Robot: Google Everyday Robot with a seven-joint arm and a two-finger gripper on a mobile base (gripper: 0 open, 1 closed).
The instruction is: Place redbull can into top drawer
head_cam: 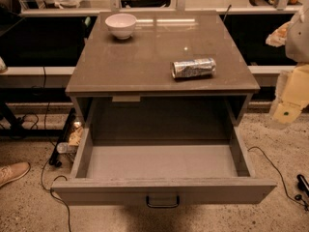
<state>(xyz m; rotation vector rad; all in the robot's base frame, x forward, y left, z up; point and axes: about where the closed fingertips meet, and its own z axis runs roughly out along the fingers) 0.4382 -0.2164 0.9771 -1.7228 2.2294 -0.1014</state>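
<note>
The redbull can [193, 67] lies on its side on the right part of the cabinet's top [145, 57], its round end facing left. The top drawer [161, 162] is pulled out wide towards me and holds nothing; its front panel carries a small dark handle [162, 201]. My gripper [289, 103] hangs at the right edge of the view, beyond the cabinet's right side, well above the level of the top and well to the right of the can. It holds nothing that I can see.
A white bowl [121, 25] stands at the back left of the cabinet's top. Cables [275, 170] trail over the floor on both sides of the drawer. A shoe [13, 172] rests on the floor at the left. A low ledge [34, 74] runs behind the cabinet.
</note>
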